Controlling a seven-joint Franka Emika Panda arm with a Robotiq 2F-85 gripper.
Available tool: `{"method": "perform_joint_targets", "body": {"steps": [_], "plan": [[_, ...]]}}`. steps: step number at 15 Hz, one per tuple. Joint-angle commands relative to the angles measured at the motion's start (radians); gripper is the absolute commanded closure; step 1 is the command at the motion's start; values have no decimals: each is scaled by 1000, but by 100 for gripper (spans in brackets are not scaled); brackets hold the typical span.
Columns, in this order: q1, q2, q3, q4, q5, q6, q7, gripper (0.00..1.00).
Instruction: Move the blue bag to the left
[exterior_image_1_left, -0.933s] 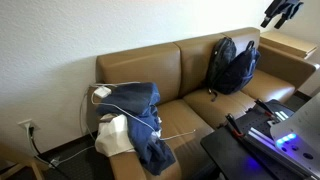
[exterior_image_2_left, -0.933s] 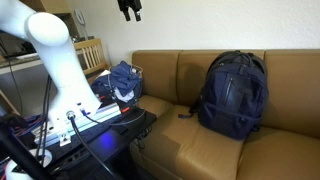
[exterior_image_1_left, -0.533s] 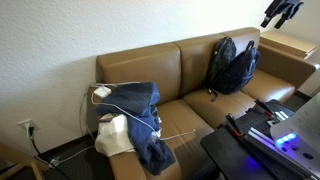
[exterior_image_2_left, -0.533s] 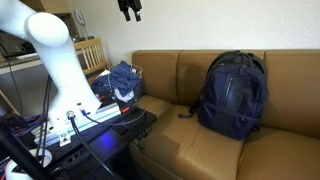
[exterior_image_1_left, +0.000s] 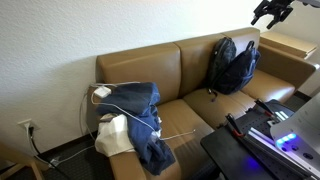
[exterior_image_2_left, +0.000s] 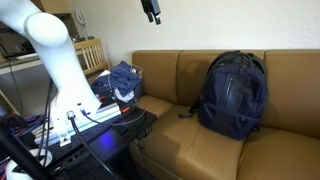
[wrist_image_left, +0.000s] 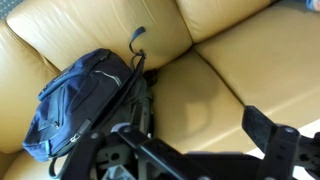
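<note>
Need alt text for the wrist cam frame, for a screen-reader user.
A dark blue backpack with a loop handle at its top rests on a tan leather sofa, filling the left half of the picture. The robot's black claw reaches in along the bottom edge, open, with nothing between its fingers.

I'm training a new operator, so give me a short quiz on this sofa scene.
1. True or false: the tool is gripping the blue bag.
2. The blue bag stands: A on the floor; B on the sofa seat against the backrest; C on a table.
3. What lies at the sofa's other end?
Key: 1 false, the tool is high up, open, clear of the bag; 2 B; 3 rumpled denim clothing.
</note>
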Motion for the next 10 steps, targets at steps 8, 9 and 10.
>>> {"method": "perform_joint_targets", "body": {"steps": [8, 9, 10], "plan": [[-137, 413, -75, 281, 140, 156, 29, 0], [-142, 452, -65, 291, 93, 162, 76, 0], [-156, 525, -56, 312, 37, 210, 158, 0]]}}
